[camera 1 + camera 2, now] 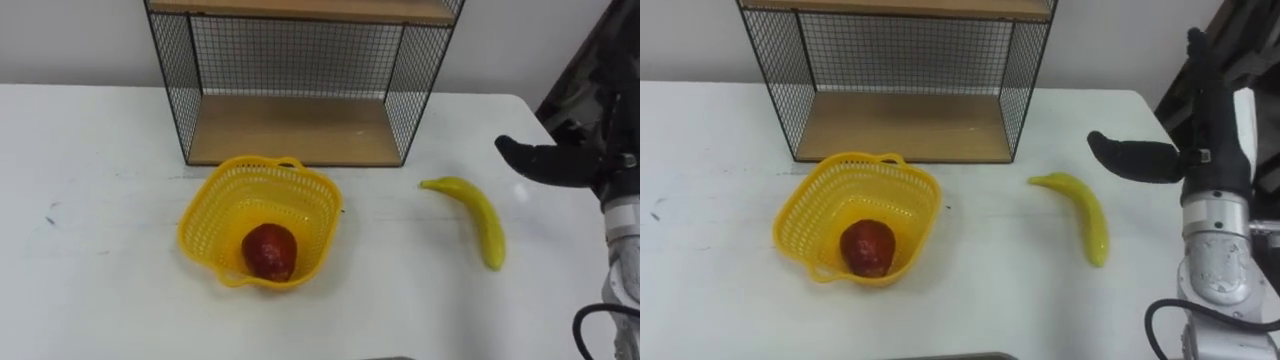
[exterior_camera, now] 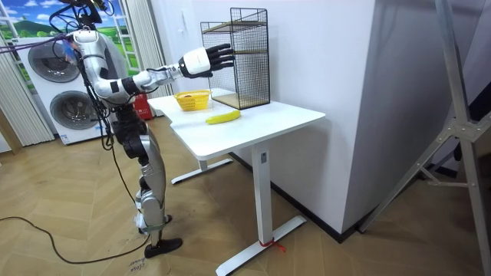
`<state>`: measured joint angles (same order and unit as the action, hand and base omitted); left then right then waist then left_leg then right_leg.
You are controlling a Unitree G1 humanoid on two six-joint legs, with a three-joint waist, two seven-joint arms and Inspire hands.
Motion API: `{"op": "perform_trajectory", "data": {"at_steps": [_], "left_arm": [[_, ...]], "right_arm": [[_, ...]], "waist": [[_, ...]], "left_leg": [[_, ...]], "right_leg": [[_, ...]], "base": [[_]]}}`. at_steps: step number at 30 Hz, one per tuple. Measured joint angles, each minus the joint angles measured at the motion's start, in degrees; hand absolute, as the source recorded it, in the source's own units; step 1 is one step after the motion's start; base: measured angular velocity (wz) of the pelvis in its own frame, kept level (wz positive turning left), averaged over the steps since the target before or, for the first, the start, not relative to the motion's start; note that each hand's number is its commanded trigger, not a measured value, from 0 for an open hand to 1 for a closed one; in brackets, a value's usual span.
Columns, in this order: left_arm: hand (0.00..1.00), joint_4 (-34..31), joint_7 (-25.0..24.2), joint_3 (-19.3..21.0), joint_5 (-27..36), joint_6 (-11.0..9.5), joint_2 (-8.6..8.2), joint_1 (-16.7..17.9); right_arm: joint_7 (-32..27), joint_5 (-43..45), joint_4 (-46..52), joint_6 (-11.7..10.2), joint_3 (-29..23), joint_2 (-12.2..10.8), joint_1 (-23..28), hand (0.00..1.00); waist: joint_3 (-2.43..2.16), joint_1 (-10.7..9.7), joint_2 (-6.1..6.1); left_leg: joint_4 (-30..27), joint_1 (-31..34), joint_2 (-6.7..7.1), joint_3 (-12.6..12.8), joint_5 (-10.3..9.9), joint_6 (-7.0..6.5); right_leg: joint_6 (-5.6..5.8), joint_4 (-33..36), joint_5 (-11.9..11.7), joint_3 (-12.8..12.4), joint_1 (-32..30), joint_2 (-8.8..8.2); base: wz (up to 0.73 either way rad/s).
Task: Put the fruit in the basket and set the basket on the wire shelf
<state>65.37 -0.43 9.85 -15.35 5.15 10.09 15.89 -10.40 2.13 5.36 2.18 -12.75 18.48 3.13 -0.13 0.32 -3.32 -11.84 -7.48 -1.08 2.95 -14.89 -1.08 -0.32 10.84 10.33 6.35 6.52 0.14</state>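
A yellow plastic basket (image 1: pixel 212 192) sits on the white table (image 1: pixel 90 150), just in front of the wire shelf (image 1: pixel 290 128). A red apple (image 1: pixel 268 250) lies inside it. A banana (image 1: pixel 480 215) lies loose on the table to the basket's right. My right hand (image 1: pixel 548 163) hovers above the table's right edge, beyond the banana and apart from it, open with straight fingers and holding nothing. In the room view the same right hand (image 2: pixel 201 61) reaches out over the table at about the height of the shelf's lower half.
The wire shelf (image 1: pixel 905 120) has black mesh sides and a wooden bottom board, with its open front facing me. I stand at the table's long side. Washing machines (image 2: pixel 54 69) stand behind me, away from the table.
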Motion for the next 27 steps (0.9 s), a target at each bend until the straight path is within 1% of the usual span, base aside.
{"op": "perform_trajectory", "data": {"at_steps": [1,2,3,4,9,11,15,19,21,23,25,27], "left_arm": [[0.0,-0.02,0.0,-0.01,-0.01,0.09,-0.01,0.01],[0.0,-0.01,0.0,0.01,0.0,0.23,-0.02,0.06],[0.0,-0.03,0.0,0.01,0.0,0.33,-0.02,0.08],[0.0,-0.08,0.0,0.0,0.0,0.57,-0.02,0.07],[0.0,-0.24,0.0,-0.06,-0.28,0.87,-0.04,0.3],[0.0,-1.83,0.0,-0.07,-0.37,1.63,-0.15,1.45],[0.0,-3.03,0.0,-0.04,-0.37,2.3,-0.14,2.08],[0.0,-3.66,0.0,-0.31,-0.27,2.54,-0.1,2.16],[0.0,-3.68,-0.01,-0.58,-0.34,2.71,-0.01,2.1],[0.0,-3.66,-0.28,-0.28,-0.5,3.18,0.08,2.07],[0.0,-3.64,-0.38,0.12,-0.49,3.48,0.09,2.11],[0.0,-3.59,-0.4,0.14,-0.45,3.62,0.12,2.05]], "right_arm": [[-0.87,-0.24,-0.73,0.0,-0.09,0.02,0.0,0.0],[-1.49,-0.52,-0.99,0.0,-0.16,0.01,0.0,0.0],[-1.74,-0.58,-1.01,0.0,-0.17,0.02,0.0,0.0],[-2.26,-0.59,-1.03,0.0,-0.17,0.02,0.0,0.0],[-3.29,-1.07,-3.14,0.13,-0.16,0.23,-0.1,0.0],[-3.21,-1.17,-3.94,0.36,-0.15,0.25,-0.13,0.0],[-3.2,-1.05,-6.02,0.52,0.19,0.26,-0.53,0.0],[-2.81,-0.98,-9.79,1.41,0.36,0.26,-1.31,0.0],[-2.2,0.18,-11.25,1.79,0.36,0.26,-1.91,0.0],[-0.58,2.11,-11.48,2.89,0.37,0.27,-2.62,0.0],[0.42,3.02,-11.54,2.96,0.37,0.27,-2.98,0.0],[1.47,3.06,-11.54,2.97,0.37,0.3,-3.14,0.0]], "waist": [[0.04,0.01,0.07],[-0.06,0.0,-0.12],[0.05,0.0,0.09],[-0.03,0.01,-0.04],[0.06,0.31,-0.14],[0.01,0.25,-0.33],[0.08,0.74,-0.52],[0.12,1.45,-1.17],[0.33,1.66,-1.95],[0.28,1.84,-2.36],[0.3,2.07,-2.66],[0.23,2.85,-2.82]], "left_leg": [[0.04,-0.02,0.0,0.0,0.0,0.0],[0.11,-0.04,0.02,0.0,0.0,0.01],[0.12,-0.04,0.02,-0.01,0.0,0.01],[0.13,-0.05,0.03,-0.01,0.0,0.01],[0.34,-0.11,0.04,-0.03,0.01,0.0],[0.44,-0.07,0.02,-0.04,0.01,0.0],[0.28,-0.15,0.02,-0.06,0.01,0.01],[0.06,-0.17,0.06,-0.32,0.03,0.01],[0.02,-0.04,0.14,-0.51,0.04,0.02],[-0.01,0.11,0.18,-0.61,0.05,0.03],[-0.01,0.09,0.19,-0.62,0.05,0.03],[0.03,0.0,0.19,-0.59,0.05,0.03]], "right_leg": [[0.0,-0.04,0.0,-0.05,0.0,0.03],[0.0,-0.07,0.0,-0.02,0.01,0.02],[0.0,-0.1,0.0,-0.02,0.01,0.02],[0.0,-0.11,0.0,-0.01,0.02,0.02],[0.0,-0.17,0.0,0.08,-0.02,0.02],[0.01,-0.17,0.01,0.14,-0.11,0.02],[0.0,-0.17,0.01,0.13,-0.11,0.02],[0.0,-0.16,0.01,0.02,-0.09,-0.02],[0.02,-0.15,0.03,0.01,-0.24,-0.04],[0.02,-0.17,0.06,0.01,-0.41,-0.03],[0.02,-0.18,0.06,0.0,-0.42,-0.03],[0.02,-0.14,0.06,-0.02,-0.36,-0.04]], "base": [[0.0],[0.0],[0.0],[0.0],[0.0],[0.0],[0.0],[0.0],[0.0],[0.0],[0.0],[0.0]]}}
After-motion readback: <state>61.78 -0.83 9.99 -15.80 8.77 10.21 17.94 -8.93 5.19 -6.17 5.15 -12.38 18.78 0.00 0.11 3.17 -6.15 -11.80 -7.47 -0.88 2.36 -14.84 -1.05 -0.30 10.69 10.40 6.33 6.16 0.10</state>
